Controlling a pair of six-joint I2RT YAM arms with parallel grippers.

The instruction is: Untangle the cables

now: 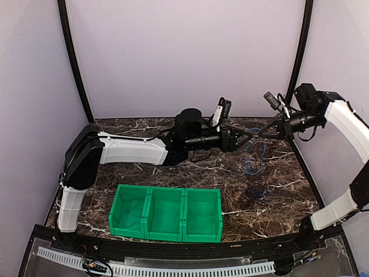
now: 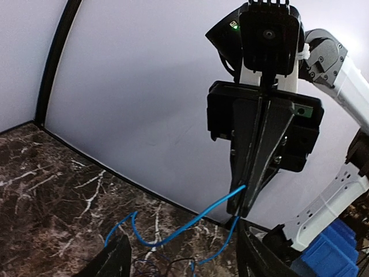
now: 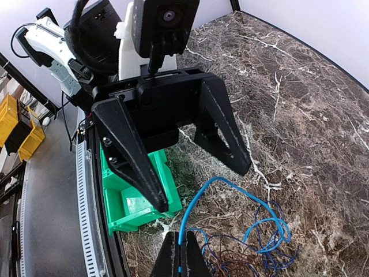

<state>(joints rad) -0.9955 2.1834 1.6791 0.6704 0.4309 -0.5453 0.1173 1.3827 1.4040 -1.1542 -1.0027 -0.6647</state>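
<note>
Blue thin flexible cable (image 2: 202, 216): pinched in closed right gripper (image 2: 244, 199), centre-right of top view, trailing down to dark thin tangled cables (image 3: 225, 266) on brown marble table (image 1: 190, 173). Left gripper (image 3: 200, 186): fingers spread wide, holding nothing.

Brightness: even and fairly bright in all three views; the pale walls (image 1: 184, 52) read soft lilac.
Light: diffuse, falling from above.
Shadows: soft, hard to pick out on the dark marble table (image 1: 173, 176).
Glare: mild sheen on my white arm shells (image 1: 132, 151).
Sharpness: top view soft and grainy; the thin blue cable (image 1: 252, 164) barely shows.
Focus: tips of my left gripper (image 2: 184, 234) and right gripper (image 3: 180, 241) blur at the frame bottom.
Distortion: wide lenses bow the black posts (image 1: 72, 57).
</note>
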